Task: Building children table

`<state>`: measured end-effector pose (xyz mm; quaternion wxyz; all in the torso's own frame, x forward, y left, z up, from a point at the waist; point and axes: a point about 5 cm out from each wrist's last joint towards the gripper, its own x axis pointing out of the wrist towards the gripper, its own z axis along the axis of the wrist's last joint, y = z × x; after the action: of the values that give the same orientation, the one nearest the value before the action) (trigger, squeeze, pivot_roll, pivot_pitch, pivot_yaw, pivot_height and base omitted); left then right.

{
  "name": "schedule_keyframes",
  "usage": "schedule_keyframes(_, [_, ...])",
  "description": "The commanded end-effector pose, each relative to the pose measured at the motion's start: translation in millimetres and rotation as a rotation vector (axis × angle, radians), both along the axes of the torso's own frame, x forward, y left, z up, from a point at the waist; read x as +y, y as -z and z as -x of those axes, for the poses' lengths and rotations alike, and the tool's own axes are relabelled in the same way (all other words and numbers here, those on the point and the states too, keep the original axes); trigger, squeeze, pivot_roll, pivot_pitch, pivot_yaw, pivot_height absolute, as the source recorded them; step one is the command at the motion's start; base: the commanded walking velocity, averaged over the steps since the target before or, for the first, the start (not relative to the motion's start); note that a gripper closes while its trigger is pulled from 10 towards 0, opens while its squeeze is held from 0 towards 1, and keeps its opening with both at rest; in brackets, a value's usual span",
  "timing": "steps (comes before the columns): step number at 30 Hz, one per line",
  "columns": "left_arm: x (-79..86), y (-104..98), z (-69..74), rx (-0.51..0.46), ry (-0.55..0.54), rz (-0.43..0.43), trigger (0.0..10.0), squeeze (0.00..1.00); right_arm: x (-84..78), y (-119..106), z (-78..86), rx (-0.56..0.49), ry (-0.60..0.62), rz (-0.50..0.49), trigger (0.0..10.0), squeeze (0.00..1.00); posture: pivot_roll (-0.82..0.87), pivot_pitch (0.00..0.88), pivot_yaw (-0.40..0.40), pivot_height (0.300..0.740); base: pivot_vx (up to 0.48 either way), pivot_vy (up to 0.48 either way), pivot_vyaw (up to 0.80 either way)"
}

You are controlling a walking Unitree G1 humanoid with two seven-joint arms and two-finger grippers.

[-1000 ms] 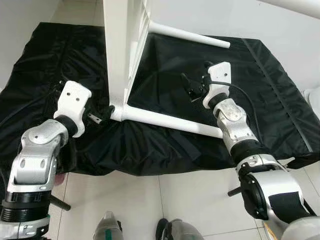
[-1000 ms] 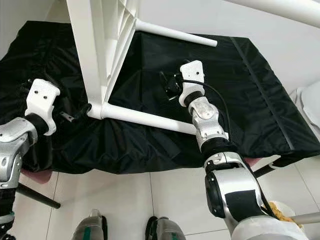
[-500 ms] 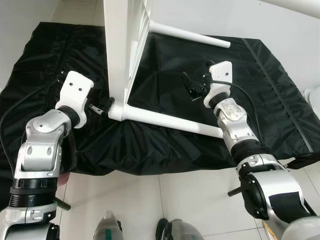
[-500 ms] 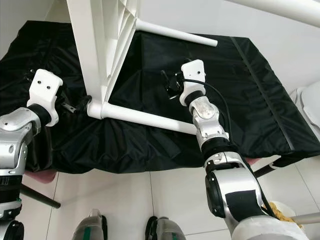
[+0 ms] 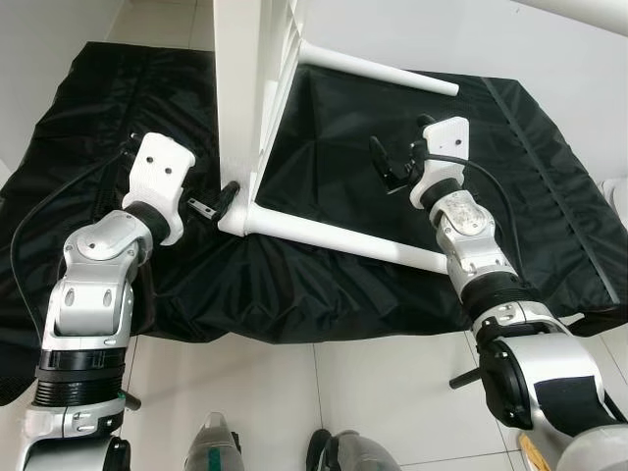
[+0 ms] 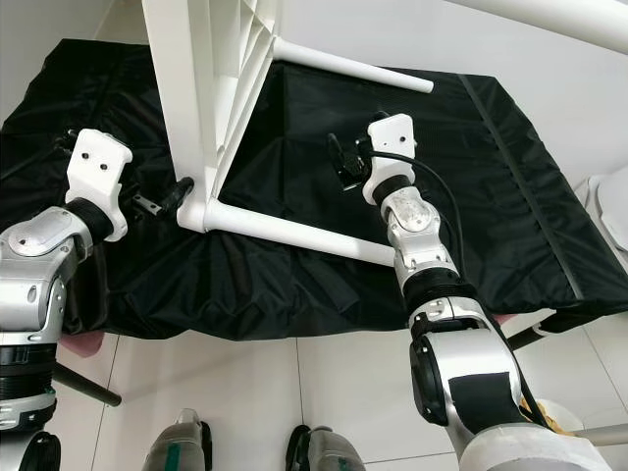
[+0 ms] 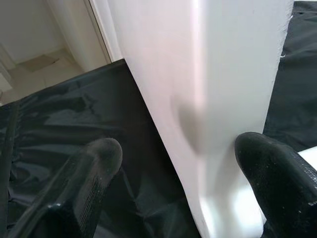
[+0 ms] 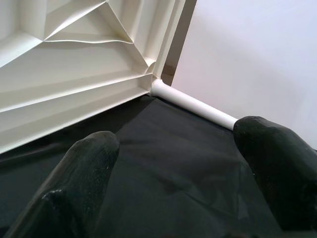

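Note:
The white children's table stands on its side on a black cloth [image 5: 549,186]. Its tabletop [image 5: 245,88] is upright, with the ribbed underside [image 8: 74,54] facing my right. A near leg [image 5: 334,237] and a far leg [image 5: 383,71] stick out sideways over the cloth. My left gripper [image 5: 221,199] is open at the tabletop's lower corner. In the left wrist view the white edge [image 7: 208,99] runs between its fingers [image 7: 94,163], close to one of them. Over the cloth between the two legs, my right gripper [image 5: 388,162] is open and holds nothing.
The cloth drapes over a low platform that ends at white floor tiles [image 5: 373,392] in front of me. My feet [image 5: 334,451] are at the bottom edge. A white wall [image 5: 549,39] rises behind. A white object [image 5: 618,191] sits at the far right, and dark rods [image 6: 83,385] poke out under the platform.
My left gripper has moved up and to the right until its fingers reach the tabletop's lower corner. The right gripper has barely shifted. The view has moved slightly.

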<state>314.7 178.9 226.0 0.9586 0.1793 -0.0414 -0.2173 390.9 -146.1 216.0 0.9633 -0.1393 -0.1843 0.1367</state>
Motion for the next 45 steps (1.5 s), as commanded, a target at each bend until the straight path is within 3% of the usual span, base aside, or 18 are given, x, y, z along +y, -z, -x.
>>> schedule_keyframes(1, [-2.9, -12, -5.3, -0.079, -0.068, 0.011, 10.0, 0.00, -2.0, -1, -1.2, 0.002, 0.012, -0.002, 10.0, 0.00, 0.16, 0.090, -0.088, 0.740, 0.000, 0.000, 0.00])
schedule_keyframes(10, [-15.4, -23, -14.8, -0.111, -0.036, 0.053, 10.0, 0.00, -5.6, -4, -1.3, -0.009, 0.029, -0.009, 10.0, 0.00, 0.13, 0.082, -0.071, 0.740, 0.000, 0.000, 0.00])
schedule_keyframes(21, [-27.8, -24, -10.1, -0.120, 0.110, 0.053, 10.0, 0.00, -12.1, -3, -0.8, -0.011, 0.049, -0.003, 10.0, 0.00, 0.12, 0.088, -0.071, 0.740, 0.000, 0.000, 0.00])
schedule_keyframes(31, [-32.9, -27, -8.6, -0.121, 0.162, 0.091, 10.0, 0.00, -10.1, -8, -2.5, -0.017, 0.046, -0.002, 10.0, 0.00, 0.12, 0.087, -0.078, 0.740, 0.000, 0.000, 0.00])
schedule_keyframes(39, [-41.2, -31, -18.2, -0.113, 0.071, 0.100, 10.0, 0.00, -9.1, -8, -2.5, -0.018, 0.043, -0.002, 10.0, 0.00, 0.12, 0.095, -0.076, 0.740, 0.000, 0.000, 0.00])
schedule_keyframes(41, [-45.4, -31, -25.5, -0.085, -0.009, 0.118, 10.0, 0.00, -8.8, -7, -1.8, -0.017, 0.043, -0.003, 10.0, 0.00, 0.12, 0.098, -0.072, 0.740, 0.000, 0.000, 0.00])
schedule_keyframes(45, [-50.4, -32, -30.8, -0.076, -0.065, 0.126, 10.0, 0.00, -8.9, -5, -0.9, -0.015, 0.045, -0.006, 10.0, 0.00, 0.11, 0.099, -0.071, 0.740, 0.000, 0.000, 0.00])
